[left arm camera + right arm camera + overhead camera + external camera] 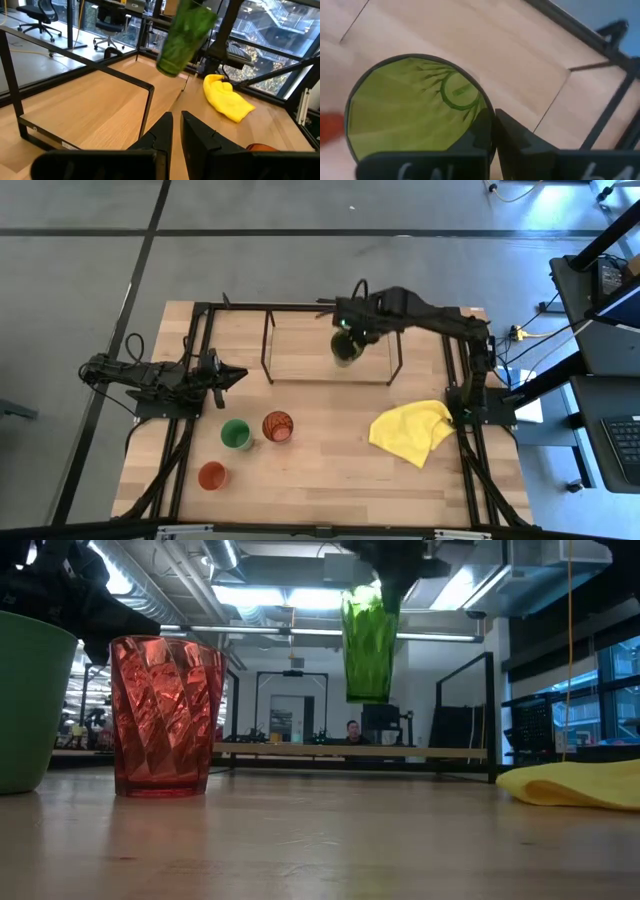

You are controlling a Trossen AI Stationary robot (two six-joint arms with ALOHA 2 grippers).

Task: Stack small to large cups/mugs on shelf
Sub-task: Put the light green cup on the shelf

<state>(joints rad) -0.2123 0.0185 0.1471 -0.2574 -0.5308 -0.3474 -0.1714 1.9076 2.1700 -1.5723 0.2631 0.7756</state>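
Three smaller plastic tumblers wait on the worktop (320, 470) while my right hand (347, 337) pinches the rim of the tall olive-green ribbed cup (347, 350), hanging it above the low wooden shelf with thin black legs (300, 350): biggest first, I guess. Low view shows it's off the board; overhead doesn't. Left hand (232, 373) idles, fingers nearly together.

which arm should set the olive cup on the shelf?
Right. Its gripper holds the olive cup by the rim, in the air over the shelf. The left gripper is empty, shut, off the shelf's end.
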